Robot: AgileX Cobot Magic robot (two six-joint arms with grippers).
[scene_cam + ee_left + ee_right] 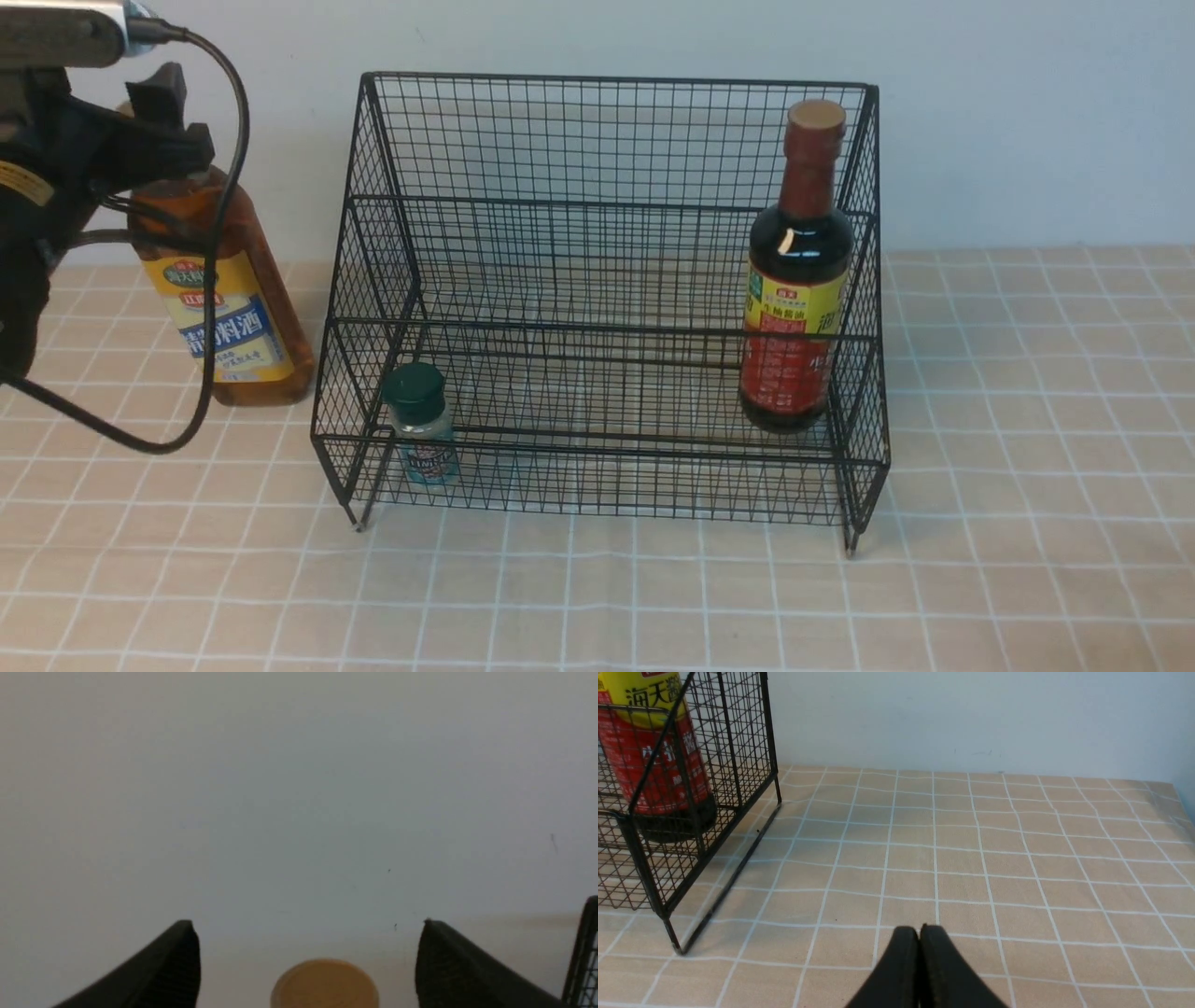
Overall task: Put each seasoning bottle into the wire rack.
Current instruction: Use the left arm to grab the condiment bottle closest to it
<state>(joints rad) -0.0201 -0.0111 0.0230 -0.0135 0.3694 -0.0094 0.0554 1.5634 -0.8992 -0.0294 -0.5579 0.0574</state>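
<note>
Nearest me, and only in the right wrist view, the right claw is closed, its tips together with nothing between them. The front view leaves it out. Beyond, the pale grid-patterned worktop carries the black wire rack. Low in the rack's front left corner sits the tiny green-capped shaker, which neither wrist view shows.

Farther in, at the rack's right end, the dark sauce bottle stands inside the mesh. The front view gives me all of it, brown neck and tan top included; the right wrist view catches just its red-yellow label and dark base through the side wires.

Outside the rack, just beside its left side, the amber bottle stands on the worktop. From the front, the left claw hides most of its top; the left wrist view shows the tan cap between wide-spread fingers, with space on either side. Behind everything rises the plain pale wall.
</note>
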